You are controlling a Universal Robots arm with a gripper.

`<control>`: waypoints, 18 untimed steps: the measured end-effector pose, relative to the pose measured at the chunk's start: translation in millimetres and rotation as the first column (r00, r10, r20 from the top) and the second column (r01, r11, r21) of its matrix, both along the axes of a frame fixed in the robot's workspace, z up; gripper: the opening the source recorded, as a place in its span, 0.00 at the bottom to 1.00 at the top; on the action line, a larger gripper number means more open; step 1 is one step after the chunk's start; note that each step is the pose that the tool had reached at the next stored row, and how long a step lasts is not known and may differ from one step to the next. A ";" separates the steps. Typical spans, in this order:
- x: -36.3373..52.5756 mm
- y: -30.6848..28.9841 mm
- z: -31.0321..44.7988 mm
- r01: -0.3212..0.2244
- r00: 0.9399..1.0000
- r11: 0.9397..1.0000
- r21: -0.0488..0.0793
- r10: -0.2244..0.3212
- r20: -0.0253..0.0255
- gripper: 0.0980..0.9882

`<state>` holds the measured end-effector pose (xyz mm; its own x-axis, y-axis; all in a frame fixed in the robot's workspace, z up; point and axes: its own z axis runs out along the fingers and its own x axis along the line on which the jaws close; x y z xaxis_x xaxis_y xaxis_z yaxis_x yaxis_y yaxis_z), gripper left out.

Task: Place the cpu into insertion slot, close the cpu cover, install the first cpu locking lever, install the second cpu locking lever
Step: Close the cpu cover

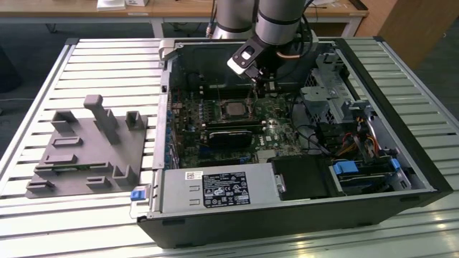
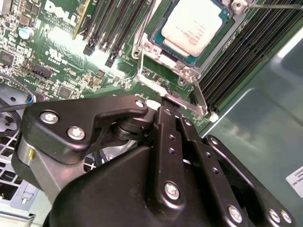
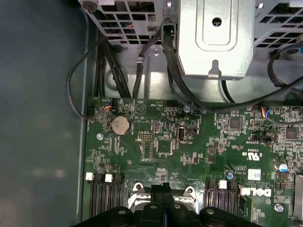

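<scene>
The cpu [image 2: 194, 26], a silver-grey square chip, lies flat in the middle of the green board [image 1: 233, 109]. The cpu cover [image 2: 189, 72] stands raised beside it as a silver frame, so the insertion slot is hidden beneath the cpu alone. My gripper [image 2: 171, 108] is shut, its black fingers pressed together. Their tips sit at the silver bar on the cover's near edge [image 2: 194, 103]; I cannot tell whether they touch it. A thin wire locking lever [image 2: 143, 42] runs along one side of the cover. A second one [image 2: 277, 5] shows past the far corner. In the exterior view the gripper [image 1: 264, 86] hangs just beyond the chip.
Long black memory slots [image 2: 236, 52] flank the socket. A black graphics card [image 1: 229, 137] lies in front of the chip. A metal drive cage [image 1: 326, 102] with cables stands at the exterior view's right. A grey fixture [image 1: 86, 150] sits outside the case on the exterior view's left.
</scene>
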<state>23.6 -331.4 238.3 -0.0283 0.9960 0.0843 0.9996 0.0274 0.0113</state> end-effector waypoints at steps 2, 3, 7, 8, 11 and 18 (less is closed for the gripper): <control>-2.5 0.0 -0.2 0.000 1.000 1.000 0.000 0.000 0.000 0.01; -3.7 0.0 -0.4 0.000 1.000 1.000 0.000 0.000 0.000 0.01; -8.2 0.0 -1.4 0.000 1.000 1.000 0.000 0.000 0.000 0.01; -9.3 0.0 -1.7 0.000 1.000 1.000 0.000 0.000 0.000 0.01; -12.1 0.0 -2.8 0.000 1.000 1.000 0.000 0.000 0.000 0.01; -16.4 -2.2 -6.1 0.000 1.000 1.000 0.000 0.000 0.000 0.01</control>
